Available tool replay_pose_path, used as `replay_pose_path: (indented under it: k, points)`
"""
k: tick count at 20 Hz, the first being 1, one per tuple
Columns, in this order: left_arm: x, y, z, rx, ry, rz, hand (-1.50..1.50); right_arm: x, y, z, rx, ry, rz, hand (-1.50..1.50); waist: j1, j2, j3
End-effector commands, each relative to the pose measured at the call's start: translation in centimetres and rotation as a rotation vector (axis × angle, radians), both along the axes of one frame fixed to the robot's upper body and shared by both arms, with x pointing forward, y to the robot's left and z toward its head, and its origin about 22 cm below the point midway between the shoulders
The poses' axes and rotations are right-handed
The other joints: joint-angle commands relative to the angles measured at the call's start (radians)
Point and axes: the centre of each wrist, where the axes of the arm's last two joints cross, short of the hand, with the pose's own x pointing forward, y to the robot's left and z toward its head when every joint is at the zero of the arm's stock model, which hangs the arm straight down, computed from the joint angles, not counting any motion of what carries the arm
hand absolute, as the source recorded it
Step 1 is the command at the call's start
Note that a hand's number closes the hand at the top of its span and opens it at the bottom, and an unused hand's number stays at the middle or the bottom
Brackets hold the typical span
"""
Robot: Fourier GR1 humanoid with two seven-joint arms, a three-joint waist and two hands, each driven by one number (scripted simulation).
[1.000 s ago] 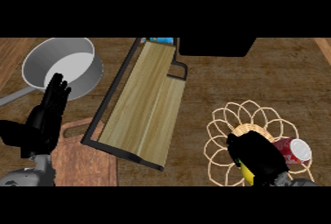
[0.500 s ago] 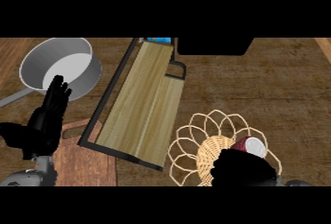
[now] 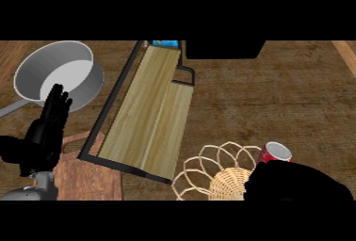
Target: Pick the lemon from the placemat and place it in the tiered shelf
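Since the lemon shows nowhere, it is probably hidden under the right hand point(image 3: 295, 181), a dark mass over the placemat's point(image 3: 208, 175) right edge. Whether that hand is clenched or released I cannot tell. To do this well, lift straight up, clear of the red can point(image 3: 276, 153) at the hand's upper left, then carry leftward to the tiered shelf point(image 3: 149, 113). The left hand point(image 3: 43, 141) rests open beside the pot point(image 3: 59, 75), on the desk's point(image 3: 278, 103) left side.

Right hand point(image 3: 299, 181) dark mass, shape unreadable; covers placemat point(image 3: 226, 181) right side, can point(image 3: 276, 153) base; lemon unseen; pot handle point(image 3: 12, 109) cut at left edge.
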Motion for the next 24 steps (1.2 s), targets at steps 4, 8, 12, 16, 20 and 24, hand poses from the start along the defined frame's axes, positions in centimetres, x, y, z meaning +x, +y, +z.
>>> replay_pose_path:
  k: [4,8,12,16,20,24]
  points:
    - [-0.1,-0.2,1.0,0.004,-0.005,-0.009,0.00,1.3,-4.1,6.8,0.222,0.008,-0.190,1.50,0.006,0.000,-0.001]
    - [0.0,-1.8,0.9,-0.019,-0.007,-0.016,0.00,2.4,-2.9,10.7,0.259,-0.040,-0.259,1.50,0.018,0.001,0.000]
    - [0.8,0.0,1.3,0.021,-0.002,-0.037,0.00,5.4,-1.8,12.1,0.272,-0.011,-0.294,1.50,0.021,0.004,0.001]
    - [0.2,-0.5,-0.4,0.002,-0.011,-0.013,0.00,6.4,2.3,11.7,0.305,-0.004,-0.332,1.50,0.023,0.004,0.001]
    - [0.6,-0.9,1.7,-0.002,-0.010,-0.020,0.00,8.7,4.3,12.5,0.307,0.028,-0.356,1.50,0.023,0.003,0.001]
    - [1.4,0.2,1.3,-0.023,0.010,-0.030,0.00,10.4,7.5,10.2,0.306,0.032,-0.361,1.50,0.026,0.006,0.001]
